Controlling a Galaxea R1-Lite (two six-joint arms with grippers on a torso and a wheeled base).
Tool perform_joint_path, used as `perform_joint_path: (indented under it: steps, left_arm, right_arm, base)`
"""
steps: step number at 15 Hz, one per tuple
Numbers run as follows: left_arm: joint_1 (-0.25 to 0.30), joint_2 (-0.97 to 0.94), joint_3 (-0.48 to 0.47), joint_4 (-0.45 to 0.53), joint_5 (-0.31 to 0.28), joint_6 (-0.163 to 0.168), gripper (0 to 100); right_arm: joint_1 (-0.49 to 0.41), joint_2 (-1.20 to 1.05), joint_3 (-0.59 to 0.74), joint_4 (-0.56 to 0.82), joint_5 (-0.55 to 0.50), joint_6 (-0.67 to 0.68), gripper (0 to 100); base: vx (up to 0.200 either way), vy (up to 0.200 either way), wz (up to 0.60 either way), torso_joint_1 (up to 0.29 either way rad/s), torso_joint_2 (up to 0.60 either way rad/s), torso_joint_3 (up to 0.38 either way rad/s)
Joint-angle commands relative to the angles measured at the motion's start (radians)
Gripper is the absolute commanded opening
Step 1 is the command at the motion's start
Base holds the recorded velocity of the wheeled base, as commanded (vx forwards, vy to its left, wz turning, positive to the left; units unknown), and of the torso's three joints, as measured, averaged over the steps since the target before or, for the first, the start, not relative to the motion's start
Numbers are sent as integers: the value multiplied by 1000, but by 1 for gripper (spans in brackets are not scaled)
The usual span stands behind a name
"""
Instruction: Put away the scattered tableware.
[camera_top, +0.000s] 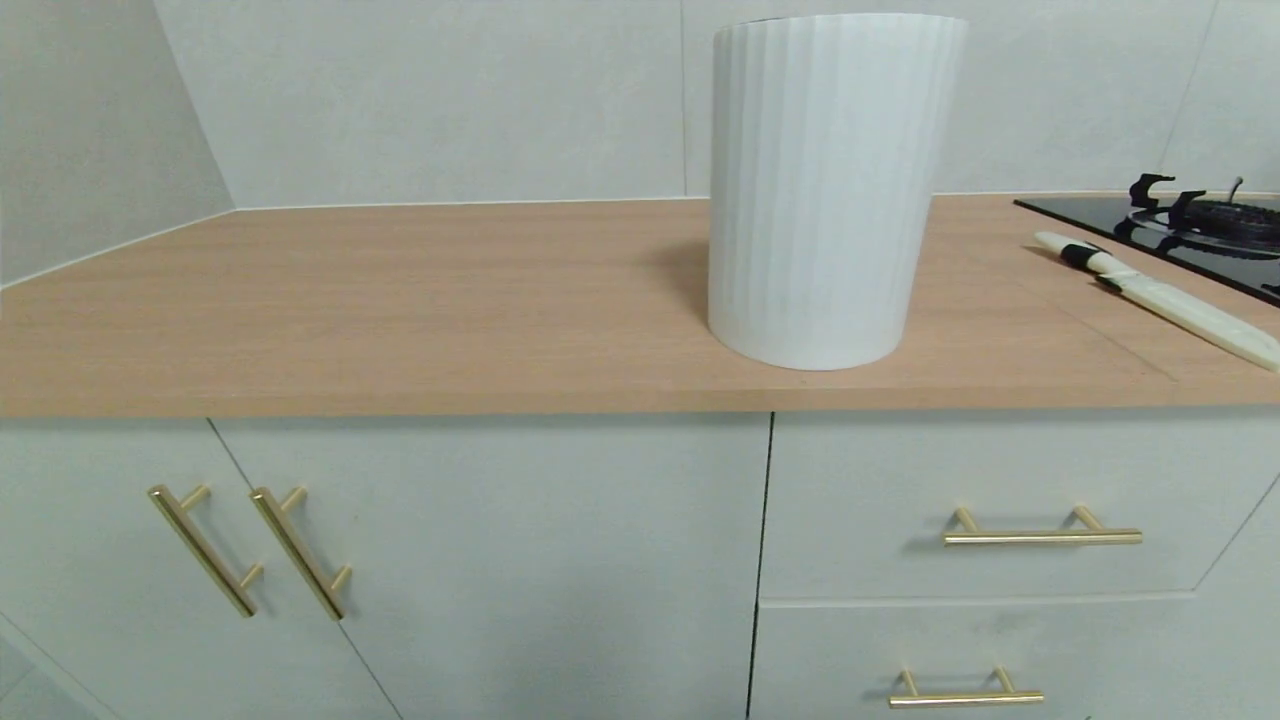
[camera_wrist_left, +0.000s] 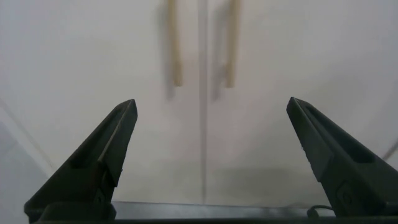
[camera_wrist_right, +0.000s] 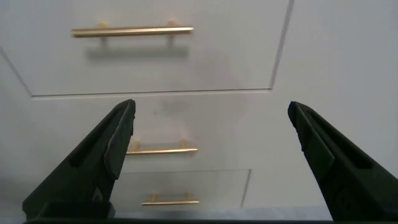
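Knife (camera_top: 1160, 295) and jaws: left gripper (camera_wrist_left: 211, 102) and right gripper (camera_wrist_right: 211, 104), jaws spread wide and empty, face cabinet fronts (camera_top: 480, 560) below the tabletop (camera_top: 400, 300); knife lies above, near its right edge, axis diagonal, likely nearer the right arm.

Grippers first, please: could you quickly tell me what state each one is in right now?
Black two-fingered left gripper: open, holding nothing.
Black two-fingered right gripper: open, holding nothing.
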Motion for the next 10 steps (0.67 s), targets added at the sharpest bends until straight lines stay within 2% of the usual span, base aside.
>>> perform_joint_path:
  steps: [1, 2, 10]
  left_arm:
    - [0, 0, 0, 0, 0, 0, 100]
    - [0, 0, 0, 0, 0, -2, 100]
    - [0, 0, 0, 0, 0, -2, 100]
  right_arm:
    - [0, 1, 0, 0, 0, 0, 100]
    - [0, 1, 0, 0, 0, 0, 100]
    - [0, 1, 0, 0, 0, 0, 100]
  base:
    - [0, -200, 0, 2, 2, -2]
    - [0, -200, 0, 7, 2, 7]
    - [0, 0, 0, 0, 0, 0]
